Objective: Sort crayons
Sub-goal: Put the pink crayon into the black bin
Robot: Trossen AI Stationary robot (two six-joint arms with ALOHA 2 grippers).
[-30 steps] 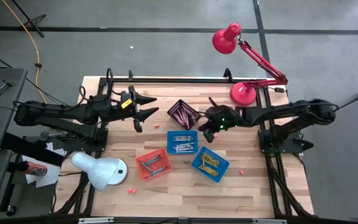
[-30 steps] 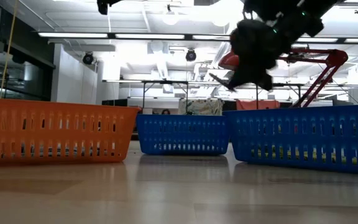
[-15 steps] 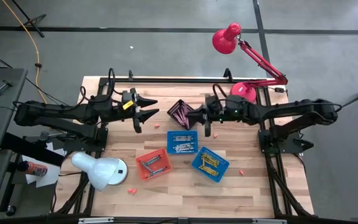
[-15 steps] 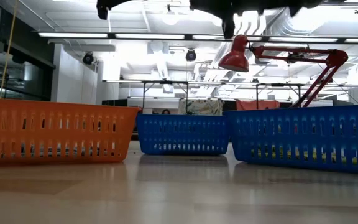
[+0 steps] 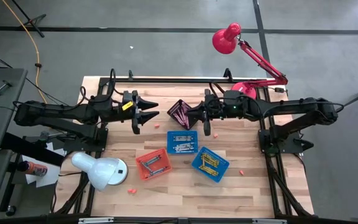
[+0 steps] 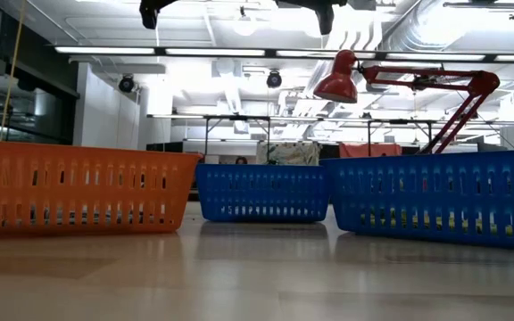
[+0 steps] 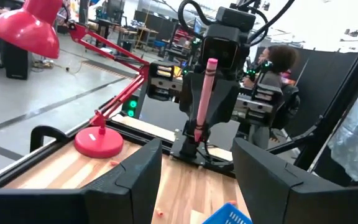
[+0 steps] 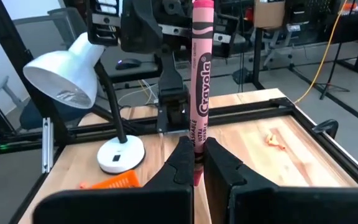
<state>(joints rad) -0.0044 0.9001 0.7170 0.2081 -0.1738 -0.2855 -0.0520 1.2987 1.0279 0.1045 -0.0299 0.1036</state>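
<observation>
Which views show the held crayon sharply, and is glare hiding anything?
Right wrist view: pink crayon sharp, label readable, pinched in the right gripper. Left wrist view: crayon clear but farther off. Low view: bright ceiling lights wash out the top; crayon not visible.

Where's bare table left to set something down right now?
Free: the front strip below the baskets, and the patch between right blue basket and the table's right edge, save one stray crayon. Crowded: the centre, around the black basket, middle blue basket and orange basket.
</observation>
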